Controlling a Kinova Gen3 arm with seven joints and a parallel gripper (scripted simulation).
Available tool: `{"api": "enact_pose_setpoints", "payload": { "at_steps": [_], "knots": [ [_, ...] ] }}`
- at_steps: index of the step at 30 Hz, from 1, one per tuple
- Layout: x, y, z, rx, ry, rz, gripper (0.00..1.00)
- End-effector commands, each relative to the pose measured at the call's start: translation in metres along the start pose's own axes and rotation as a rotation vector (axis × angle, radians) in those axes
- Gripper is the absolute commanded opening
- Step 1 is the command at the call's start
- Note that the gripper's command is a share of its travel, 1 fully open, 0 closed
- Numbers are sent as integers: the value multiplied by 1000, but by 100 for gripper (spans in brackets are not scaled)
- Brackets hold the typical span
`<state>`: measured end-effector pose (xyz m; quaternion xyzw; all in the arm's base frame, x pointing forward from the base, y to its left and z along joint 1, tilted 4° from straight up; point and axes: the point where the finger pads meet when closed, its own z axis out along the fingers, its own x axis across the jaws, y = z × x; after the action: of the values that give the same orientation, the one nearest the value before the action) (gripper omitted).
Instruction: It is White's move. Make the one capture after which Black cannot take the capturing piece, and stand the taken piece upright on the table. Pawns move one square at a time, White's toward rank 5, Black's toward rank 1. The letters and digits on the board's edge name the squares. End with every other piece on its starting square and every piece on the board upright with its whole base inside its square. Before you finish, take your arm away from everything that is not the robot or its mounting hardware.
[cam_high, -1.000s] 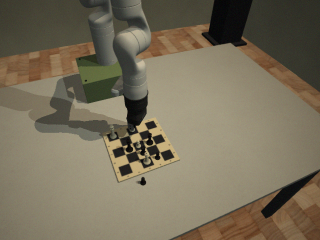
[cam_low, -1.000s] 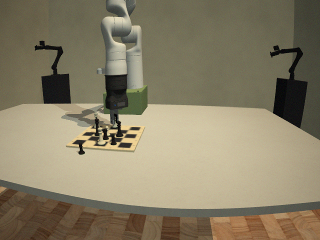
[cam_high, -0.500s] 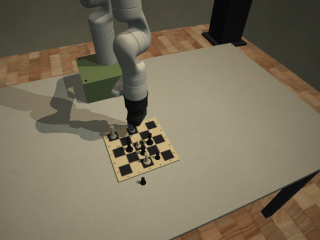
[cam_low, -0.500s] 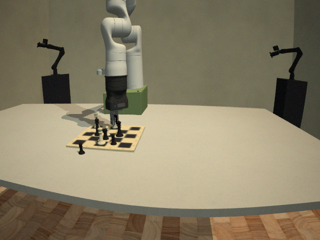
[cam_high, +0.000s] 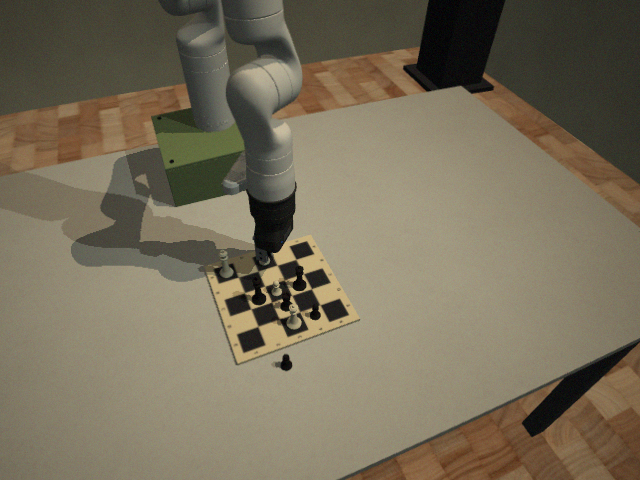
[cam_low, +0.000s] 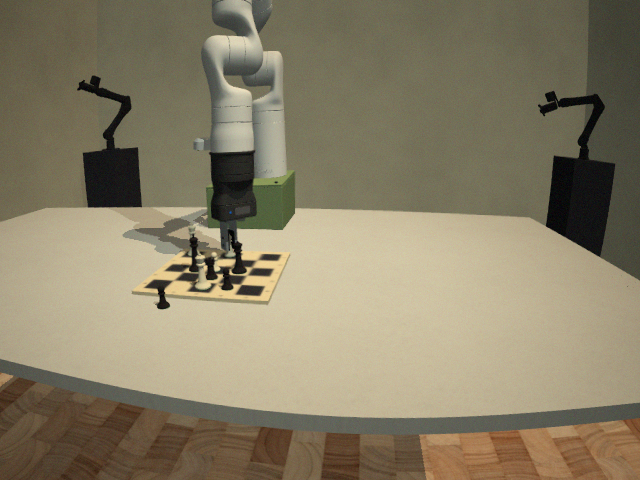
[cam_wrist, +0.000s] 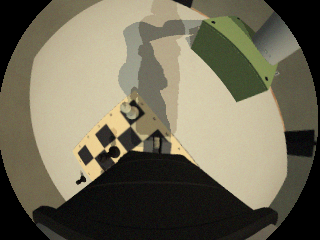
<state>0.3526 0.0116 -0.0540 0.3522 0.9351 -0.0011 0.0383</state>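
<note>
Evidently keeping the gripper low over a white piece (cam_high: 264, 261) (cam_low: 230, 254), at a dark square along the robot-side edge of the chequered board (cam_high: 245, 357) (cam_low: 206, 297) (cam_wrist: 95, 133); pale and round-footed, mostly hidden higher up. Beyond the opposite edge, showing a black pawn (cam_high: 286, 363) (cam_low: 162, 299) (cam_wrist: 81, 178) upright on the table (cam_high: 439, 232) (cam_low: 413, 330) (cam_wrist: 75, 65), with a small head above a flared base
</note>
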Motion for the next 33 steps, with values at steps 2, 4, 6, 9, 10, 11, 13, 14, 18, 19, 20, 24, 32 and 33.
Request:
{"api": "enact_pose_setpoints", "payload": {
  "at_steps": [2,4,6,9,10,11,13,14,18,19,20,24,32,33],
  "knots": [
    [0,0,0,-1,-1,0,0],
    [0,0,0,-1,-1,0,0],
    [0,0,0,-1,-1,0,0],
    [0,0,0,-1,-1,0,0],
    [0,0,0,-1,-1,0,0],
    [0,0,0,-1,-1,0,0],
    [0,0,0,-1,-1,0,0],
    [0,0,0,-1,-1,0,0],
    [0,0,0,-1,-1,0,0],
    [0,0,0,-1,-1,0,0],
    [0,0,0,-1,-1,0,0],
    [0,0,0,-1,-1,0,15],
    [0,0,0,-1,-1,0,44],
    [0,0,0,-1,-1,0,44]
  ]
}}
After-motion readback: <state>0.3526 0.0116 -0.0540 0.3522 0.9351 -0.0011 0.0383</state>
